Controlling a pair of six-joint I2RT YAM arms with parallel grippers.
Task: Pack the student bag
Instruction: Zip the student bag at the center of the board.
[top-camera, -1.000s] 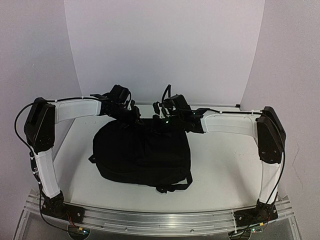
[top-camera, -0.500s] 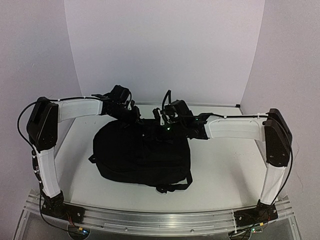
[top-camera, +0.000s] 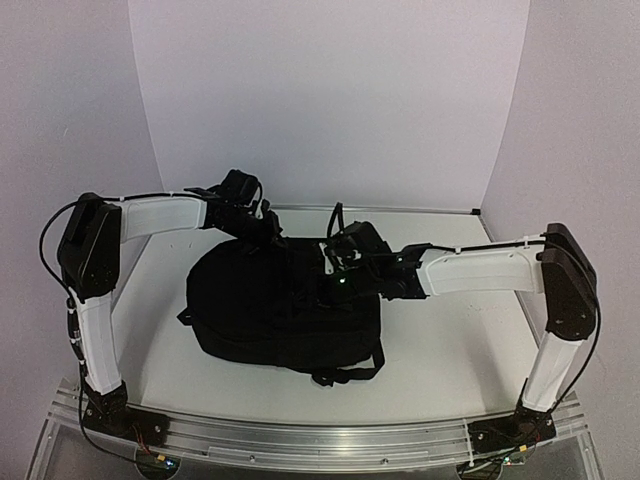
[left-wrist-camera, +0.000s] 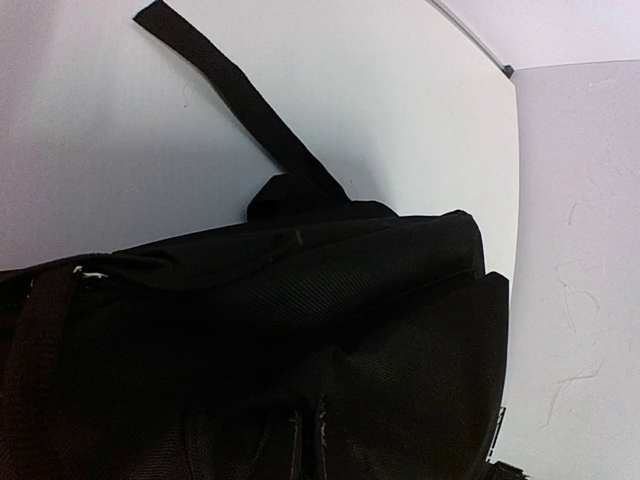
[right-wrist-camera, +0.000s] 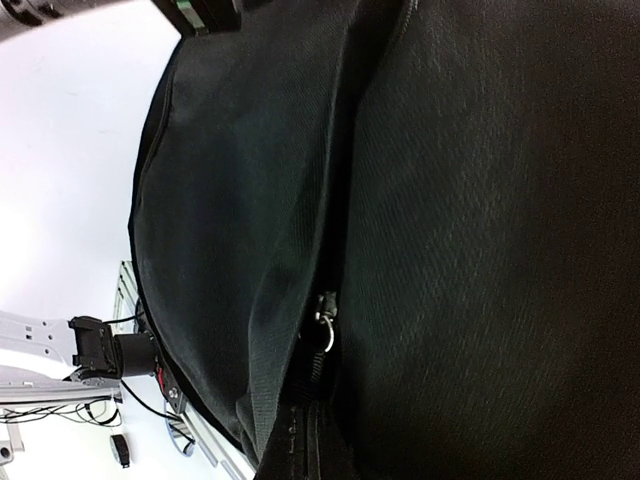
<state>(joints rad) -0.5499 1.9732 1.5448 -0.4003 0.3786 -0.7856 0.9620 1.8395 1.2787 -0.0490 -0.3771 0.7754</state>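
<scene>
Jaws on both our arms are closed tight. Both wrist views show our fingertips, but we cannot tell whether either pair pinches fabric. Nearest to us, the aluminium rail (top-camera: 320, 435) carries both arm bases. Beyond it the student bag (top-camera: 285, 310) lies flat on the white bench (top-camera: 450, 350), a little left of centre, with a looped strap (top-camera: 348, 375) sticking out at its near right corner. Our right arm (top-camera: 480, 272) reaches in from the right, its wrist over the bag's far right part. That camera shows black fabric and a small metal zipper pull (right-wrist-camera: 325, 325) on a seam. Our left arm (top-camera: 160, 215) ends at the bag's far left edge, where its camera sees a flat strap (left-wrist-camera: 235, 95) trailing over the bench.
</scene>
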